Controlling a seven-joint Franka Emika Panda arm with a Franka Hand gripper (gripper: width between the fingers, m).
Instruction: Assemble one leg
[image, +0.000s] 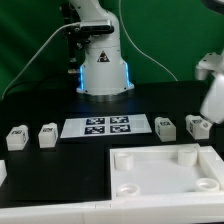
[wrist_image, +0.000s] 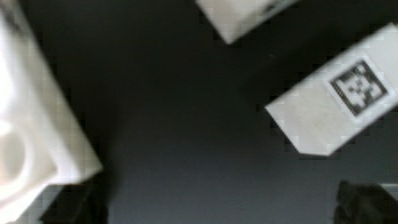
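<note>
Four small white legs with tags lie on the black table: two at the exterior view's left (image: 17, 137) (image: 47, 134) and two at its right (image: 165, 126) (image: 197, 125). The large white tabletop (image: 165, 170) lies in front at the right. My gripper (image: 211, 106) hangs above the rightmost leg, at the right edge of the exterior view. In the wrist view my gripper (wrist_image: 217, 203) is open and empty, with dark fingers (wrist_image: 71, 205) at the corners. A tagged leg (wrist_image: 338, 100) lies on the table, apart from the jaws. The tabletop's edge (wrist_image: 32, 110) shows beside it.
The marker board (image: 107, 126) lies in the middle of the table between the two pairs of legs. The robot base (image: 103, 70) stands behind it with cables. Another white piece (wrist_image: 249, 15) shows at the wrist view's edge.
</note>
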